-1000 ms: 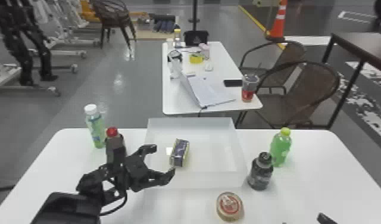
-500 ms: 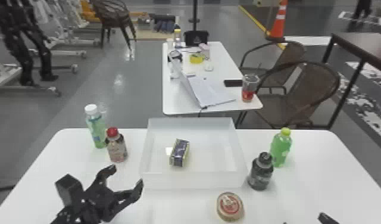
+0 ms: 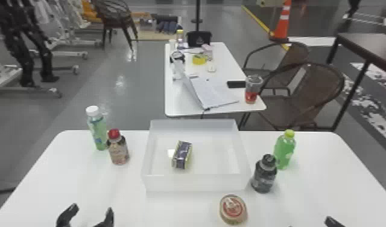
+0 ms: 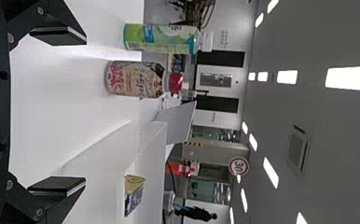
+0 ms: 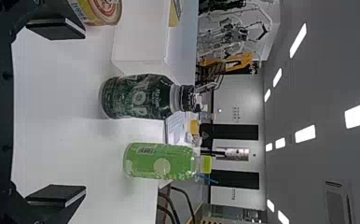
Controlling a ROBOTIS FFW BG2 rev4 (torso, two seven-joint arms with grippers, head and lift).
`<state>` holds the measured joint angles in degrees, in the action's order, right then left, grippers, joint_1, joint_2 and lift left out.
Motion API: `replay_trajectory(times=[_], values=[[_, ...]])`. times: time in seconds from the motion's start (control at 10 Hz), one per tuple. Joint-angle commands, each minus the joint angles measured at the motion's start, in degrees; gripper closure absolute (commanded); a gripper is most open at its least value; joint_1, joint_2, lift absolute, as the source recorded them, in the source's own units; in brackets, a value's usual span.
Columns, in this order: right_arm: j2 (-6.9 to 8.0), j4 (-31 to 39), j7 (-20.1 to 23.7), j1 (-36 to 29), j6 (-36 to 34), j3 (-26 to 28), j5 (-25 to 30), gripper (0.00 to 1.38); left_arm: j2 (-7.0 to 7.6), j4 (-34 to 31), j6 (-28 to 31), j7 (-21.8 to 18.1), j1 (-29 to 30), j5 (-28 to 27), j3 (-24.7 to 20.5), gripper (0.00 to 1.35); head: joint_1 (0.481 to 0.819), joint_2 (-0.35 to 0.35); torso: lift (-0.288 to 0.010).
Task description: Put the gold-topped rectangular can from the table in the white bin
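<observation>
Rectangular can [image 3: 181,155] in white bin [image 3: 195,183], off walls; left gripper [image 3: 91,209] outside

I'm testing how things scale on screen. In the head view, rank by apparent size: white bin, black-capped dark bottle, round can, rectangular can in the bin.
1. White bin
2. Dark bottle and round can: too alike to rank, and the can sits nearer the camera
3. Rectangular can
</observation>
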<state>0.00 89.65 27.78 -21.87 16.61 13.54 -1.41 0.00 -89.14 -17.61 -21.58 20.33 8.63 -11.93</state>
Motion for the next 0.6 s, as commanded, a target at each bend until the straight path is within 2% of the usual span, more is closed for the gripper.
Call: replay_trajectory(times=[0.0,0.3,0.5], values=[[0.05,1.0,-0.4,-1.1,0.0,0.0,0.0,0.13,-0.15,-0.2,-3.2,2.7,3.6,1.6,0.8,0.23,0.549,0.0,-0.1],[0.05,3.5,-1.0,-3.5,0.0,-0.2,0.4,0.13,-0.15,-0.9,-5.2,6.6,7.9,1.8,1.6,0.23,0.549,0.0,-0.1],[0.05,3.8,-1.5,-4.8,0.4,-0.4,0.2,0.13,-0.15,-0.9,-5.2,7.3,8.6,1.9,1.6,0.23,0.549,0.0,-0.1]])
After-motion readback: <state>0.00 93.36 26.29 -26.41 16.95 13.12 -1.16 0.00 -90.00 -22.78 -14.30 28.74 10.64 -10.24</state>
